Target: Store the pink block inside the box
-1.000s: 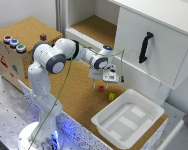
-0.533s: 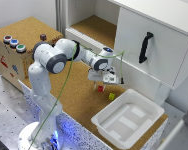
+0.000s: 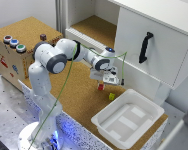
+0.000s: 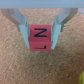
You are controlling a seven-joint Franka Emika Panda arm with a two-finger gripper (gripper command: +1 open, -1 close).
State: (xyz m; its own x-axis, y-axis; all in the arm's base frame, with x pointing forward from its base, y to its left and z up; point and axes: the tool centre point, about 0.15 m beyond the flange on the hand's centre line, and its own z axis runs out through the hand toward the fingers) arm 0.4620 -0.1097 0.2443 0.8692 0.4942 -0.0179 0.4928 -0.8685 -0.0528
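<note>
I had the hand (image 4: 41,31) clamped on the pink block (image 4: 40,39), just short of the box (image 3: 128,121); grasp done, I reckoned lift and carry over its rim came next.

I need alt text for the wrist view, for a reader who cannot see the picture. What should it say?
A small pink block with black markings on its top face sits between the two metal fingers of the gripper, seen from directly above. Under it lies a brown, speckled cork-like surface.
</note>
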